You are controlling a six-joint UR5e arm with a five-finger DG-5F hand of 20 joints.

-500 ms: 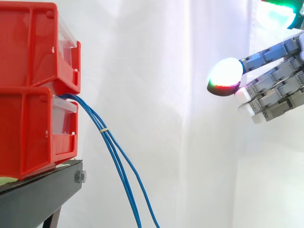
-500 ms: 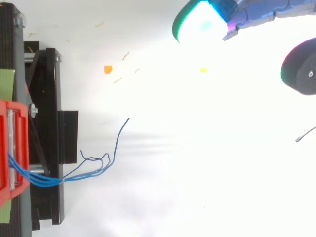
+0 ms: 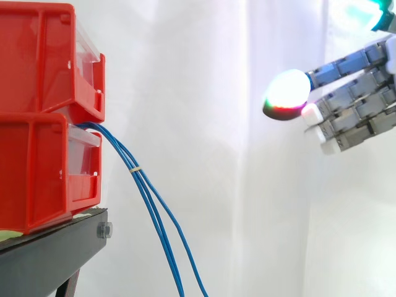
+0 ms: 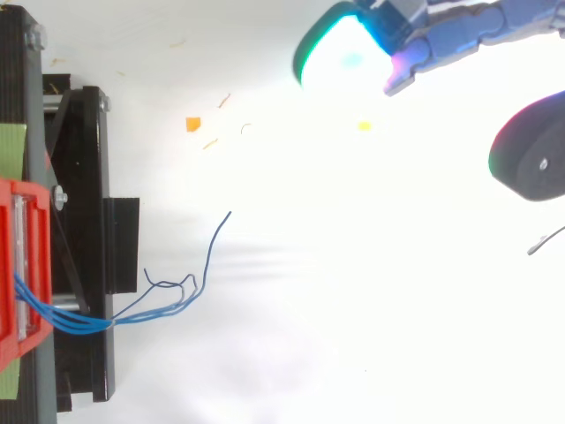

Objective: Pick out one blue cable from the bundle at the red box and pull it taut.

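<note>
My hand [image 3: 356, 102] hangs open in the air, well apart from the blue cables [image 3: 151, 204] at the red bins.

My fingers [image 4: 459, 31] reach out nearly straight and hold nothing, and the foremost glowing pad [image 3: 286, 94] points toward the bins. Past it, across the white curtain [image 3: 198, 124], the cables come out at the front of the lower red bin [image 3: 34, 167], just under the upper red bin [image 3: 37, 55]. A small yellow band [image 3: 134, 168] ties them together, and they hang down past the front edge of the black stand [image 3: 49, 253]. Seen from above, their thin ends curl on the white ground just beside the stand.
</note>
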